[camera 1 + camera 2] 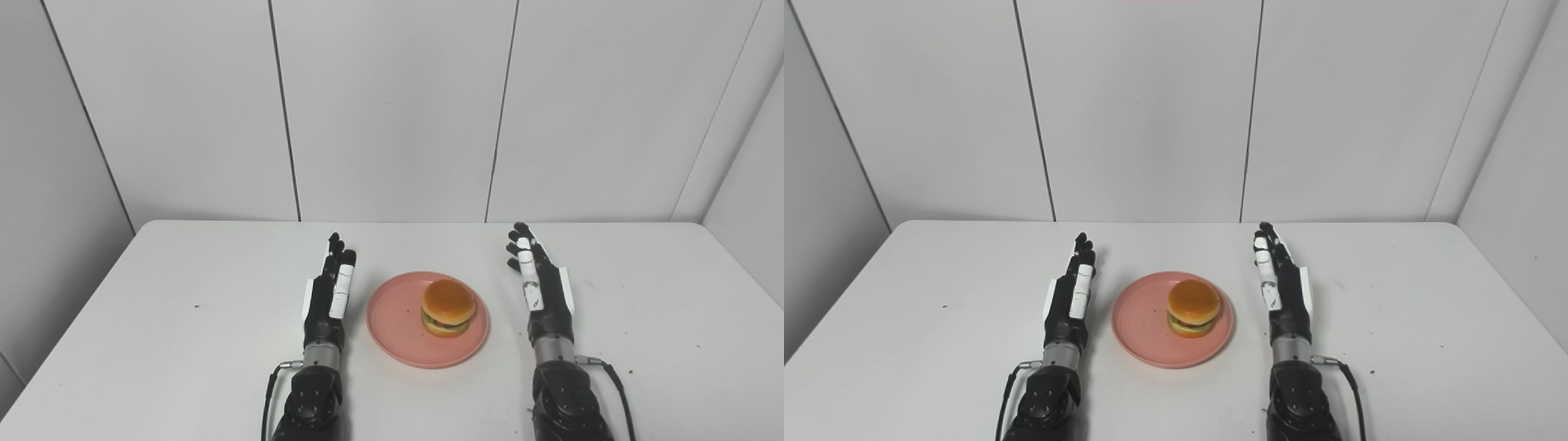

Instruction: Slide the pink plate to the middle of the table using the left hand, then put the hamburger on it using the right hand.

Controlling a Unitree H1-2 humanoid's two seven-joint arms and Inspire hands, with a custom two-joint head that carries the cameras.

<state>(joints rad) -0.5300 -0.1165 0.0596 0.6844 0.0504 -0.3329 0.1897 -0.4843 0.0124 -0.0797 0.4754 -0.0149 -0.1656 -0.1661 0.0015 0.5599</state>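
Hamburger [448,315] sat on the pink plate [392,318] near the lower centre of the frame, resting on the plate's right half with its golden bun upward and a band of green and red filling showing at its side. The plate lay flat on the white table [153,318], between the robot's two arms, which both entered from the bottom edge.

The left hand [331,291] was stretched out just left of the plate, its fingers straight, lying close alongside one another and pointing toward the top of the frame; it held nothing and did not touch the plate's rim. The right hand [1281,283] stood to the right of the plate, a little farther from it, likewise empty, with its fingers extended and slightly fanned at the tips. A thin black cable [615,380] curled from the right wrist toward the bottom edge, and a similar one looped beside the left wrist.

Pale grey wall panels [392,104] with dark vertical seams filled the upper half of the frame behind the table.
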